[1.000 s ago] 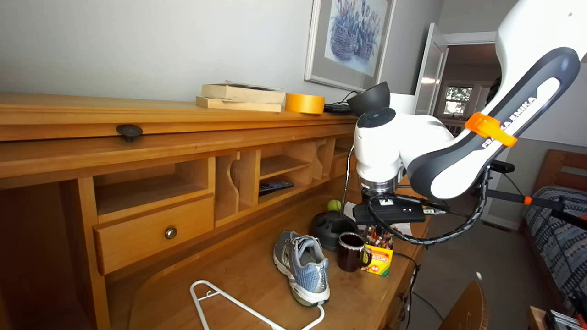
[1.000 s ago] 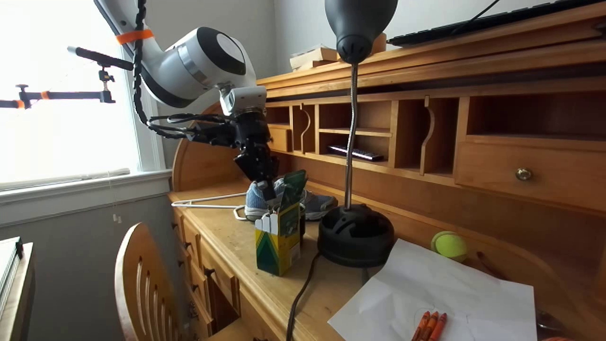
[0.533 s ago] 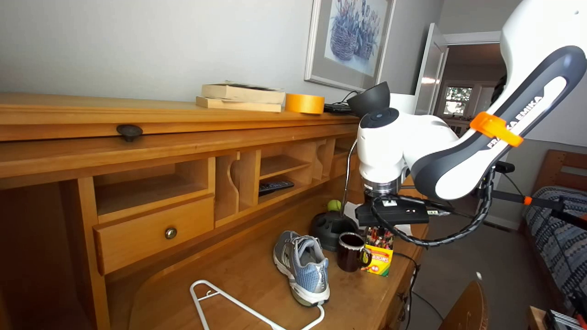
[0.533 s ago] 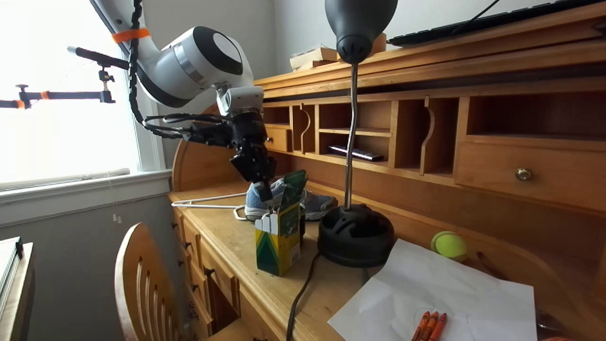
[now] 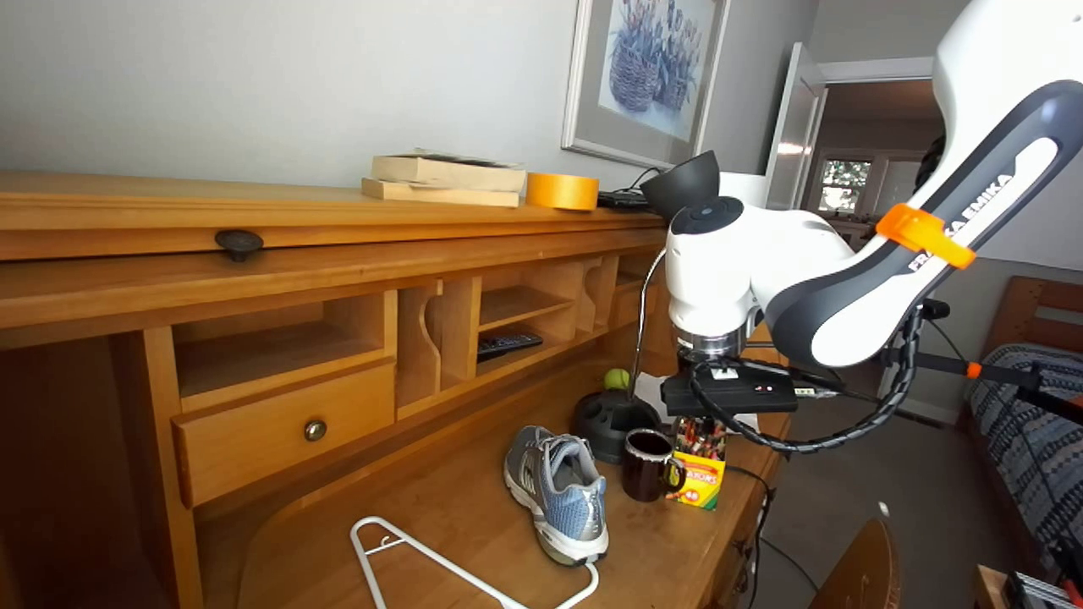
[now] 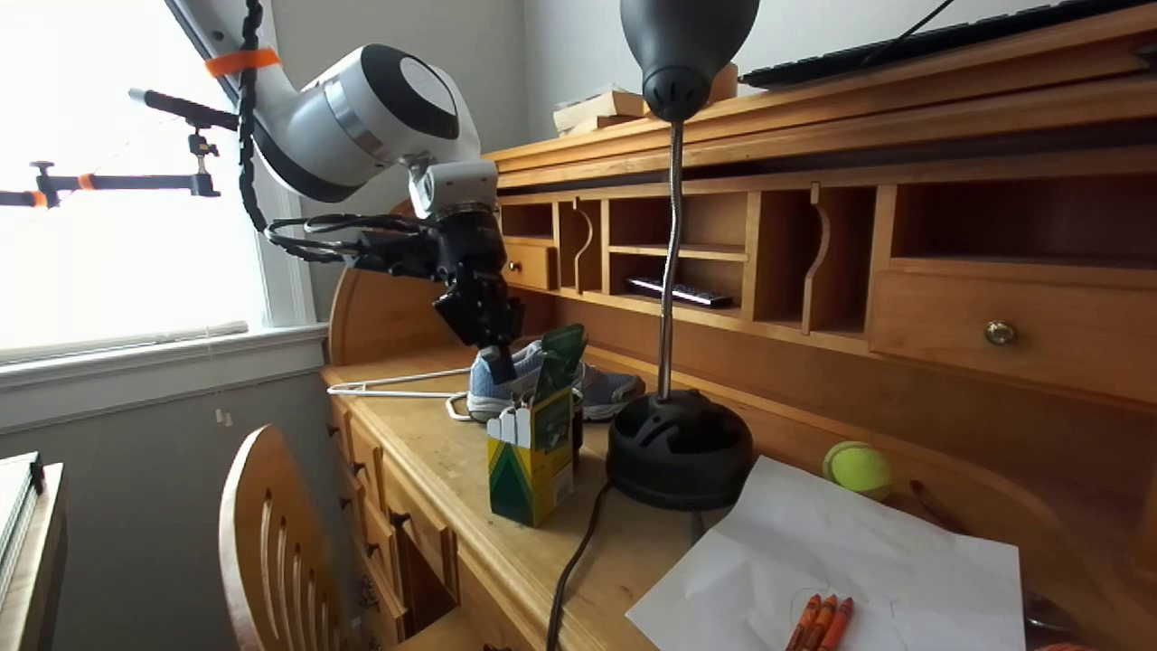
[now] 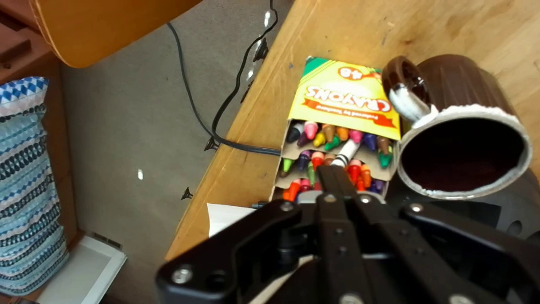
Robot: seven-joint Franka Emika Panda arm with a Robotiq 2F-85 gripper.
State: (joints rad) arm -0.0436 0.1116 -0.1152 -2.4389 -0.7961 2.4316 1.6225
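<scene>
Hovers, with fingers [image 7: 327,179] pressed together and gripping nothing visible, just above the crayons [image 7: 346,153] in the box [image 7: 344,90] on the desk [image 7: 358,25], near the mug [image 7: 460,82].

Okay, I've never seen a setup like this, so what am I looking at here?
This is a robot arm ending in a black gripper. The two wide pictures come from cameras outside the robot; the close-up comes from its wrist. On the wooden desk are an open crayon box full of crayons, a brown mug, a blue-gray sneaker, a white clothes hanger, a black desk lamp, a tennis ball, and white paper bearing three orange-red crayons. The gripper is shut near the box's open top, with nothing visibly held.
</scene>
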